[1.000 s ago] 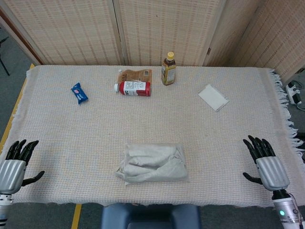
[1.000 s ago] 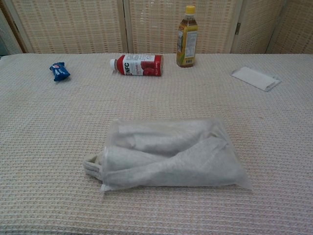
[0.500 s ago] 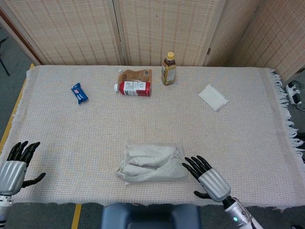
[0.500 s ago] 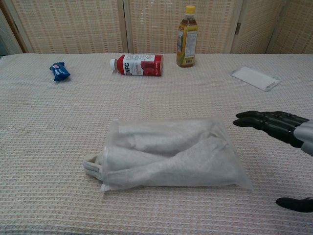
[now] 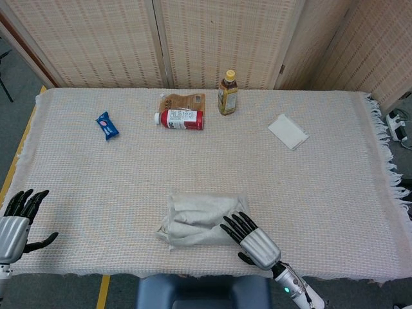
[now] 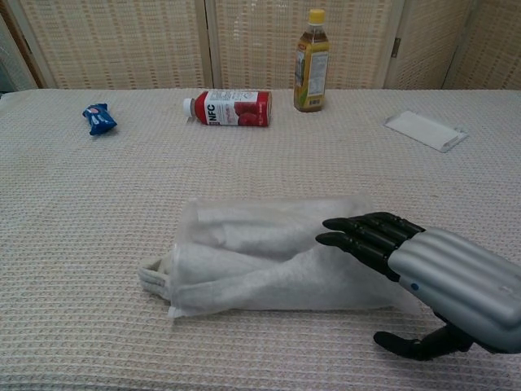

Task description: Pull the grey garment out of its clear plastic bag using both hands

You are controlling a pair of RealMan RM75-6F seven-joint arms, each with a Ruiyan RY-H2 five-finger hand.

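Observation:
The grey garment lies folded inside its clear plastic bag near the table's front edge, with a bit of cloth poking out at the bag's left end. My right hand hovers over the bag's right end, fingers stretched out flat and apart, thumb off to the side, holding nothing. Whether it touches the plastic I cannot tell. My left hand stays at the table's front left corner, far from the bag, fingers spread and empty; only the head view shows it.
At the back lie a red-labelled bottle, a brown pouch and an upright yellow-capped bottle. A blue snack packet sits back left, a white packet back right. A woven cloth covers the table.
My right hand has swept left from the table's right edge to above the bag's right end. The left hand has shifted only slightly. The bag has not moved.

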